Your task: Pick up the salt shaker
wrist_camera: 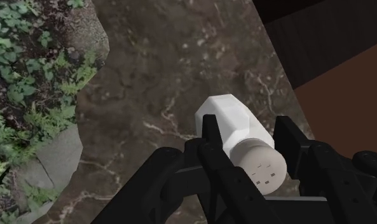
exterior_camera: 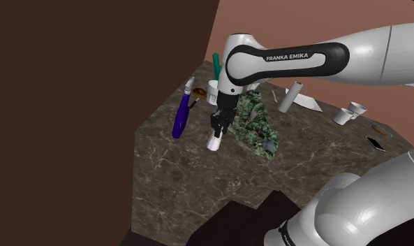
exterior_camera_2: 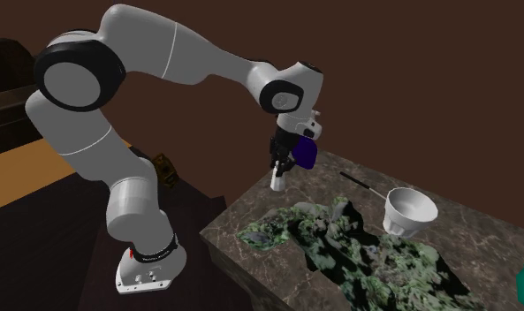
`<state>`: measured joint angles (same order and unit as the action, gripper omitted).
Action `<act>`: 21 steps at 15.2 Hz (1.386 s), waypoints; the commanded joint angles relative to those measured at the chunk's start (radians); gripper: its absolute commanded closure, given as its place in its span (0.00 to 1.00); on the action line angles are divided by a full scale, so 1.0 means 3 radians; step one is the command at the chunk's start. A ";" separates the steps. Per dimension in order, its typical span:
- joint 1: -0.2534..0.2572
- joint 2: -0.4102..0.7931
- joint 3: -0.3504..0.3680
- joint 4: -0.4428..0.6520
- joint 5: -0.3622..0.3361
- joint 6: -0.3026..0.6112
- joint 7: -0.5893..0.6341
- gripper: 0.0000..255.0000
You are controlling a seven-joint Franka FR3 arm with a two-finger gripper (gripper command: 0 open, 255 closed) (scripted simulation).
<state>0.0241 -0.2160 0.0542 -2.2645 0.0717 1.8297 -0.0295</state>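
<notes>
The salt shaker (wrist_camera: 226, 114) is a white faceted bottle with a round holed cap (wrist_camera: 263, 168) that faces the wrist camera. My black gripper (wrist_camera: 249, 135) is shut on it, one finger on each side of its body. In the shoulder view the gripper (exterior_camera: 218, 128) points down over the dark marble counter (exterior_camera: 198, 182), and the shaker (exterior_camera: 213, 142) sticks out tilted below the fingers. From the second exterior view the shaker (exterior_camera_2: 277, 182) hangs under the gripper (exterior_camera_2: 278, 168), close above the counter's edge.
A mossy, leafy rock mass (exterior_camera: 255, 126) lies right beside the gripper. A purple bottle (exterior_camera: 180, 115) lies on its other side. A white bowl (exterior_camera_2: 410, 212), a white cylinder (exterior_camera: 289, 98) and small cups (exterior_camera: 348, 113) stand farther off. A dark brown wall (exterior_camera: 79, 105) borders the counter.
</notes>
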 commanded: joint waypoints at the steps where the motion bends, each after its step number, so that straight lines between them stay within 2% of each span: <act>1: 0.0000 0.0003 0.0001 -0.0003 0.0000 0.0002 0.0000 1.00; 5: 0.0001 -0.0004 0.0002 -0.0010 0.0001 0.0002 0.0002 1.00; 21: -0.0003 -0.0141 -0.0011 0.0540 -0.0006 -0.0685 0.0033 1.00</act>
<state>0.0240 -0.2570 0.0519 -2.1090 0.0704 1.6324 -0.0187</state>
